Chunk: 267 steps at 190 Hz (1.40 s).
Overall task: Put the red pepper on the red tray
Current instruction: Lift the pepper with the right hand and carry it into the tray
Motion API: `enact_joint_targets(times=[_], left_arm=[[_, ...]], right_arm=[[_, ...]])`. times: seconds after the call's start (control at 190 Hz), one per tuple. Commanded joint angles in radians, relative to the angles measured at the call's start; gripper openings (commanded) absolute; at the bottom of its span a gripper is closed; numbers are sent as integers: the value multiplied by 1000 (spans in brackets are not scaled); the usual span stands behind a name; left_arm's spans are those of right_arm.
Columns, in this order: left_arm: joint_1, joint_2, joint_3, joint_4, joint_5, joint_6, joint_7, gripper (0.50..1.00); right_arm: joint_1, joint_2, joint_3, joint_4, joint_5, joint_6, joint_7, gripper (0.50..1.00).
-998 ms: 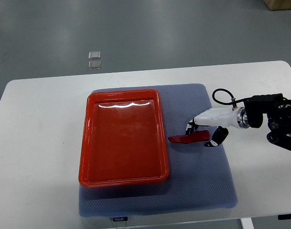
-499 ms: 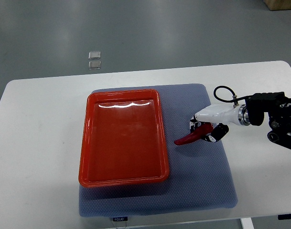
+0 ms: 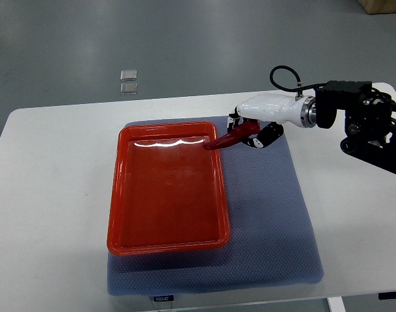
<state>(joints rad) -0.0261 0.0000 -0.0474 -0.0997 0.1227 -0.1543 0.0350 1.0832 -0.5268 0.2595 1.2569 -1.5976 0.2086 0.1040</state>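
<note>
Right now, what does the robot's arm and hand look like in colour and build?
Only the right arm shows. Its right hand has a glossy white shell and fingers with black joints. A silver ring joins it to a black, blocky forearm. A thin black cable loops above the wrist.

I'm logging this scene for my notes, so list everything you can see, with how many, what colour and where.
Red plastic rectangular tray: one, red, on the left part of the mat, nothing lying in it.
Long red pepper: one, red, held in the right hand, its tip over the tray's upper right rim.
Blue-grey textured mat: one, blue-grey, at the middle of the table, under the tray.
White table: one, white, filling the lower part of the view.
Small clear square items: two, clear, on the grey floor beyond the table; what they are is too small to tell.
Right hand: one, white with black fingers, on a black arm from the right edge, closed on the pepper.
Left arm: not in view.
</note>
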Motion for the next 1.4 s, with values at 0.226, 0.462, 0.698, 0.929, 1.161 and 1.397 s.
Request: enact_joint_targets(times=[0.226,0.462,0.698,0.929,1.161,1.397], left_arm=[[0,0,0,0,0,1,0,1000],[0,0,0,0,0,-1,0,1000],[0,0,0,0,0,-1,0,1000],[0,0,0,0,0,-1,0,1000],[0,0,0,0,0,-1,0,1000],[0,0,0,0,0,-1,0,1000]], right_arm=[[66,232,-95,-111,-5,-9,5,500],[73,401,-135,-229,-18,-26,5,515],[66,508,-171,-323,-33,-28,5,556],[49,527,-169,-349,-45,-38,3,711],[50,505,-154,-350,-39,-61,5,752],[47,389,-31,-350,2,-72,8,770]])
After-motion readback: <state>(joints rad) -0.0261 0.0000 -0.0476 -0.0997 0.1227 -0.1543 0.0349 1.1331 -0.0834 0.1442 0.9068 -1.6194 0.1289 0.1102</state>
